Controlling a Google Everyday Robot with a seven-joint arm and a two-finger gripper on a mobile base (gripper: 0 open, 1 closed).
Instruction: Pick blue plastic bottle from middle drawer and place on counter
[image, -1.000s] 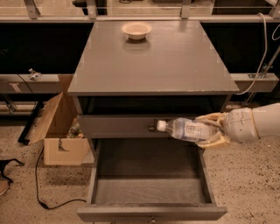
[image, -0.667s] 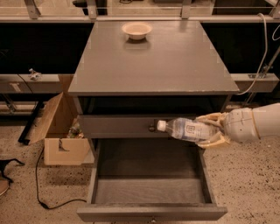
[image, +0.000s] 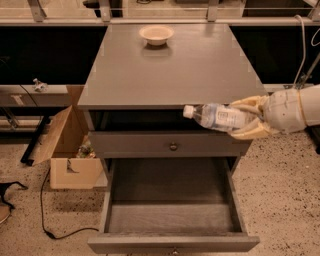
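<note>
The gripper (image: 248, 120), closed around the base of the blue plastic bottle (image: 217, 117), hung at the counter's (image: 165, 75) front right edge. The bottle lay level, cap pointing left, above the open middle drawer (image: 172, 200) below the counter.

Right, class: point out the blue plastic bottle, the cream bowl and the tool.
blue plastic bottle (image: 216, 116), camera view, on its label.
cream bowl (image: 156, 34), camera view, on its hollow middle.
tool (image: 244, 120), camera view, midway between its fingertips, which are closed on the bottle at the picture's right.
</note>
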